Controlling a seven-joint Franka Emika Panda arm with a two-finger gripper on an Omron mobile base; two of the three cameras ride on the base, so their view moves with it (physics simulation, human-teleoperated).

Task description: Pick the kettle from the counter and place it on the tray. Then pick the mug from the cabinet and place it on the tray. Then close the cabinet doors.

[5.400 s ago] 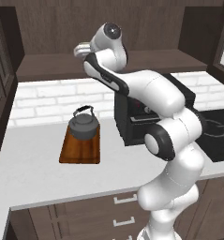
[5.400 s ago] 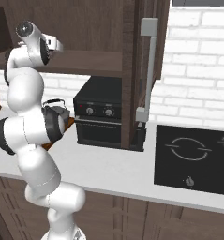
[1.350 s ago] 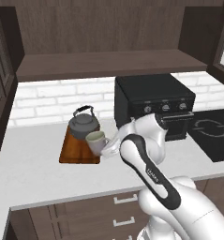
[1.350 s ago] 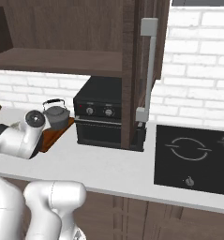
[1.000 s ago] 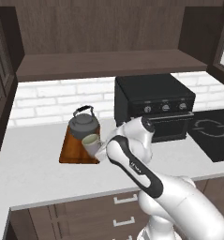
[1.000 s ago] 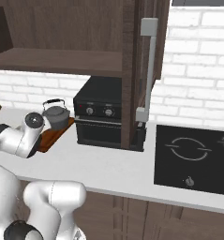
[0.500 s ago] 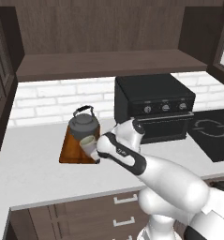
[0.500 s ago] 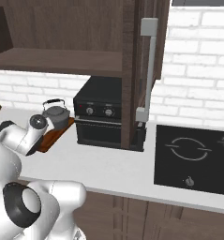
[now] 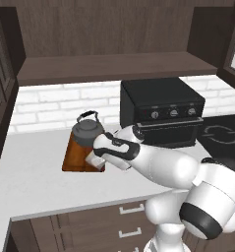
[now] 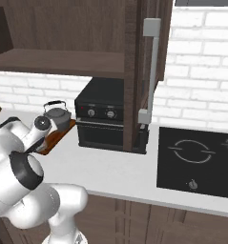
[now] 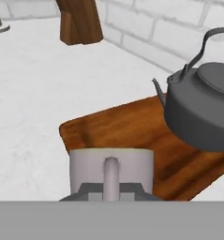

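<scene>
since a moment ago the claw (image 9: 95, 156), closed on the mug (image 11: 111, 174), has brought it, tilted, over the tray's front end; righting it appears due next.

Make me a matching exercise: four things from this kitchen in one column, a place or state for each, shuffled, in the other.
Things:
1. kettle
2. mug
3. tray
4. oven

Places or states:
A. lying flat on the counter
B. black, standing right of the tray
C. standing at the tray's back end
D. at the tray's front end, in the claw

Pairs: 1-C, 2-D, 3-A, 4-B
</scene>
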